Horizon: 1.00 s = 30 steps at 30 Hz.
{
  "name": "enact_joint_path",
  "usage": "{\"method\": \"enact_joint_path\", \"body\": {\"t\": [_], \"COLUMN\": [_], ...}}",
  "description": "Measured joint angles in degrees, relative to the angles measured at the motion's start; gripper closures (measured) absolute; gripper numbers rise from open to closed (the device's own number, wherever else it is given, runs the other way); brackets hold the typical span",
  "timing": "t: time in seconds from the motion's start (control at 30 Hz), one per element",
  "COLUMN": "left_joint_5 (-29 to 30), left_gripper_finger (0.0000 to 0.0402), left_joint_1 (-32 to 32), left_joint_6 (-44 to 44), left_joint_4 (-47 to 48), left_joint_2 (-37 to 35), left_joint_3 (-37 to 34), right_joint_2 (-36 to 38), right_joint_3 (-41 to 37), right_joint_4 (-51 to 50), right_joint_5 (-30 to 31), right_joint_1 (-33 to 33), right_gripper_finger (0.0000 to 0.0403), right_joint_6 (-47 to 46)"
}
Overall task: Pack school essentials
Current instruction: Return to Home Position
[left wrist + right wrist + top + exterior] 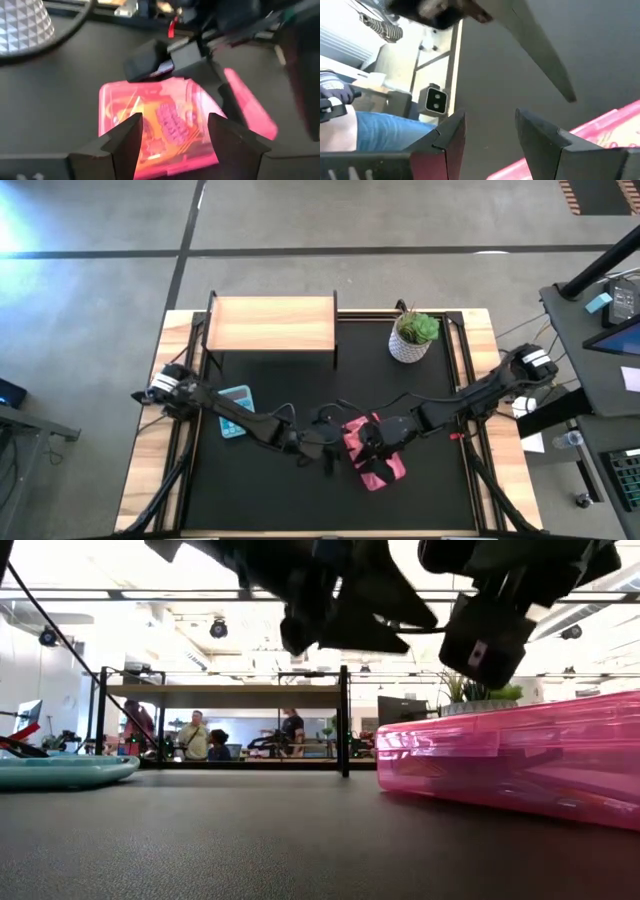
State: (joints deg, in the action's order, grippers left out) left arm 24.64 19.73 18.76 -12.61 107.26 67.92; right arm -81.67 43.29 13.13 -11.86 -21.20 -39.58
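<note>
A pink translucent case point(378, 460) lies flat on the black mat near the table's middle; in the low view its bottom rests on the mat point(520, 755). Orange and pink school essentials point(167, 122) show through it, too blurred to tell apart. My left gripper point(175, 125) hangs open above the case's left side point(325, 458), clear of it. My right gripper point(490, 120) also hangs open, over the case's far part point(372, 442), with the case's edge point(615, 125) below it. Nothing sits between either pair of fingers.
A potted green plant point(413, 335) stands at the back right, and a wooden shelf point(271, 325) at the back middle. A teal flat object point(236, 410) lies on the mat's left under the left arm. People show in the room behind point(205, 735).
</note>
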Motion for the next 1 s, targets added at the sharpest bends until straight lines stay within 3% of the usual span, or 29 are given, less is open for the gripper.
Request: {"method": "enact_joint_path", "body": {"t": [0.2, 0.37, 0.6, 0.77, 1.0], "left_joint_5": [-0.02, -0.04, 0.56, 4.22, 8.81], "left_gripper_finger": [0.0191, 0.0191, 0.0191, 0.0191, 0.0191], "left_joint_1": [0.02, 0.04, 0.09, 0.09, 0.09], "left_joint_6": [0.02, -0.09, 0.29, 0.25, 0.11], "left_joint_4": [1.38, 10.85, 29.44, 40.05, 45.96], "left_joint_2": [-4.89, -11.0, -21.95, -30.15, -43.06], "left_joint_3": [0.02, -0.07, -0.79, -2.14, -6.23], "right_joint_2": [4.72, 10.18, 18.49, 23.45, 29.41], "right_joint_3": [0.04, 0.07, -0.12, -0.62, -3.36], "right_joint_4": [-2.35, -10.95, -20.32, -21.63, -23.05], "right_joint_5": [-0.04, 0.14, 7.68, 9.11, 17.2], "right_joint_1": [0.15, 0.65, 0.79, 0.91, 1.53], "right_gripper_finger": [0.0241, 0.0241, 0.0241, 0.0241, 0.0241], "right_joint_6": [2.11, 4.63, 12.28, 17.02, 19.66]}}
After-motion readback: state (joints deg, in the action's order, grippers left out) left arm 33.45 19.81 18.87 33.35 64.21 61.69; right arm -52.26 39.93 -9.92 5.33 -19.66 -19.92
